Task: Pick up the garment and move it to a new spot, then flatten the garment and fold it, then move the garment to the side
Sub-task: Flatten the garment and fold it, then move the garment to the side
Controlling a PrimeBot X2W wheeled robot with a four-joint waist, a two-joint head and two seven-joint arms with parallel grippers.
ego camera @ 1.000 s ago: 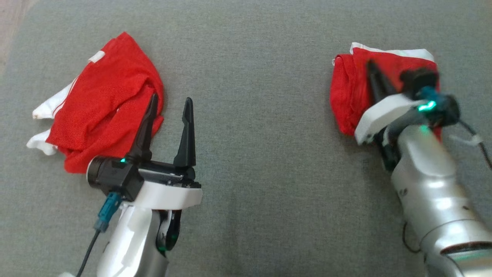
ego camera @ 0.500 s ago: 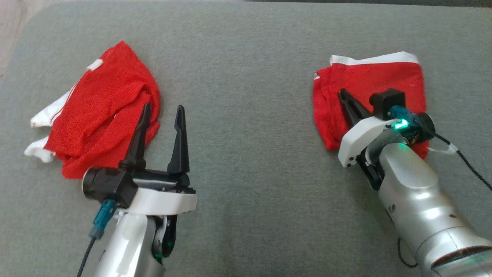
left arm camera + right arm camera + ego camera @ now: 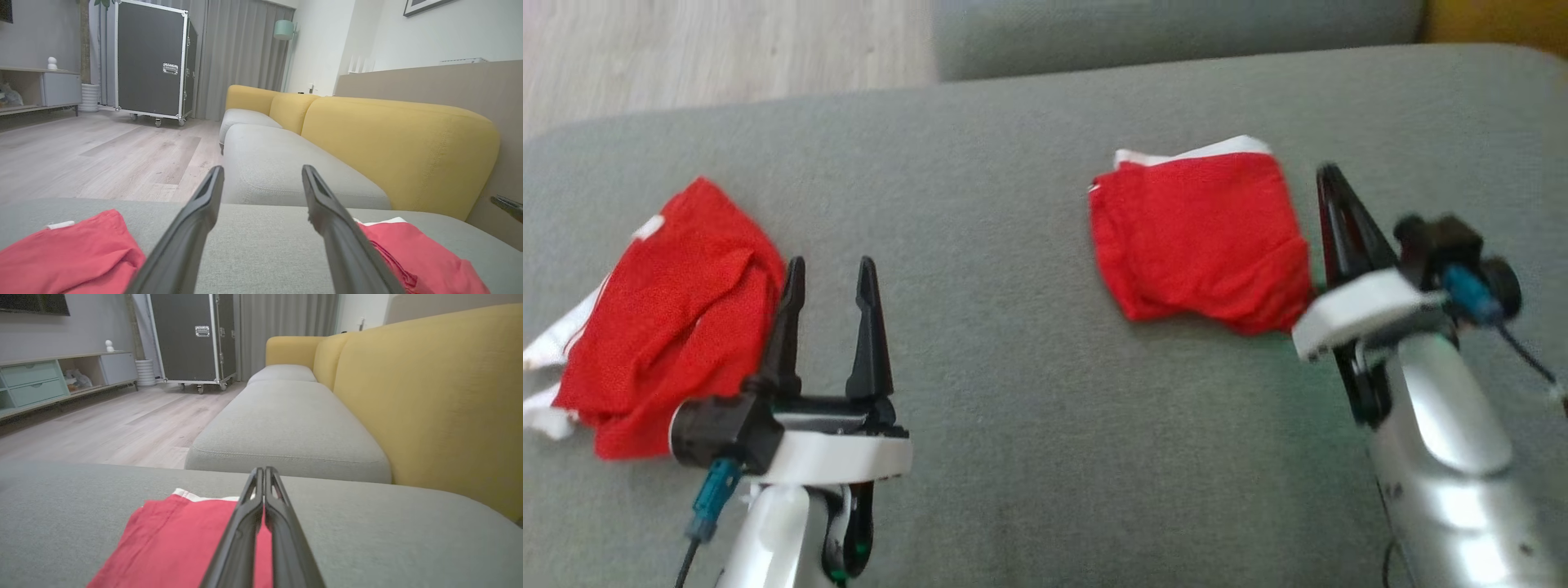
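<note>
Left gripper (image 3: 831, 265): my fingers stood apart with nothing between them, over the grey sofa cushion (image 3: 1013, 392). They were just beside the right edge of a crumpled red garment (image 3: 662, 327) with white trim.

Right gripper (image 3: 1330, 175): both fingers were pressed together, no cloth caught between them.

The folded red garment (image 3: 1196, 237) lay flat on the same cushion, well apart from the crumpled one. A white band showed along its far edge.

Head view: my right fingers were just beside the folded garment's right edge. The picture was blurred there, so I could not tell whether they touched.

Right wrist view: my closed fingers pointed over the garment's right part toward a second grey cushion (image 3: 286, 428) and a yellow backrest (image 3: 429, 396). Wood floor (image 3: 122, 416) was at that view's left.
</note>
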